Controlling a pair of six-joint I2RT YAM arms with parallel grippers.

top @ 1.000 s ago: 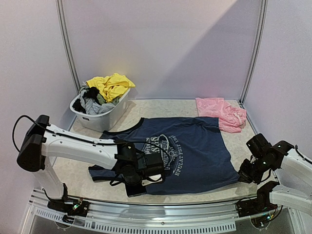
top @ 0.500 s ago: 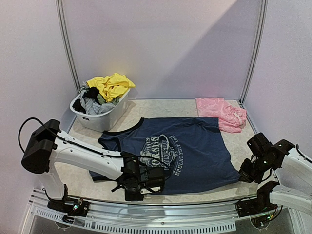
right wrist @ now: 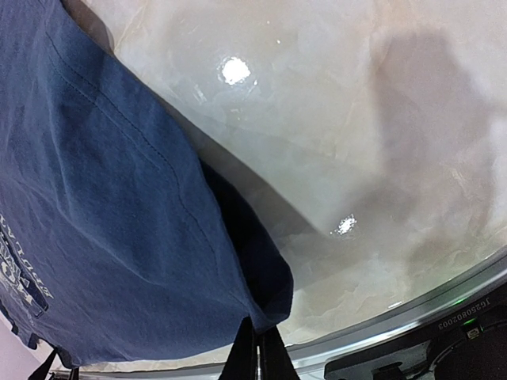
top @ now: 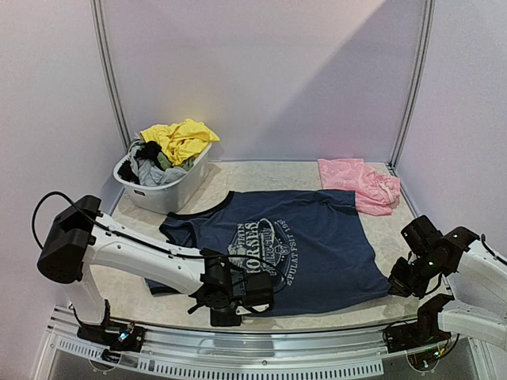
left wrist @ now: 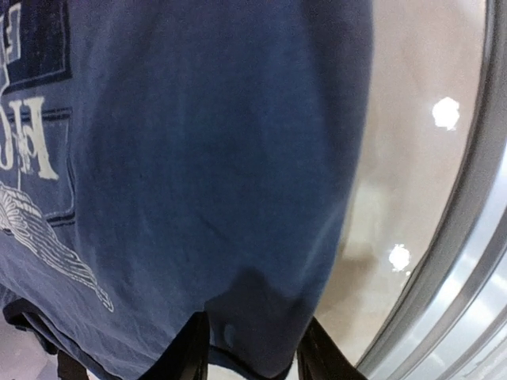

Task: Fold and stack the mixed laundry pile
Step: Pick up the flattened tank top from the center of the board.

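Note:
A navy tank top (top: 317,245) with white lettering lies spread flat on the table, print up. My left gripper (top: 265,291) sits at its near hem. In the left wrist view the two fingers stand apart around a bunched bit of the hem (left wrist: 253,340), with no pinch showing. My right gripper (top: 394,285) is at the top's near right corner, shut on that corner (right wrist: 269,305). A pale pink piece (top: 360,180) lies folded at the back right. Yellow (top: 184,138) and grey (top: 154,172) pieces fill the tub.
A white plastic tub (top: 162,196) stands at the back left. A metal rail (top: 261,348) runs along the near edge, just nearer than both grippers. Two upright posts (top: 111,79) (top: 412,79) frame the back wall. The marbled tabletop (top: 269,176) shows bare between tub and pink piece.
My left gripper has come down a little toward the table at the hem. The tank top's left side lies as before. The right arm has hardly moved.

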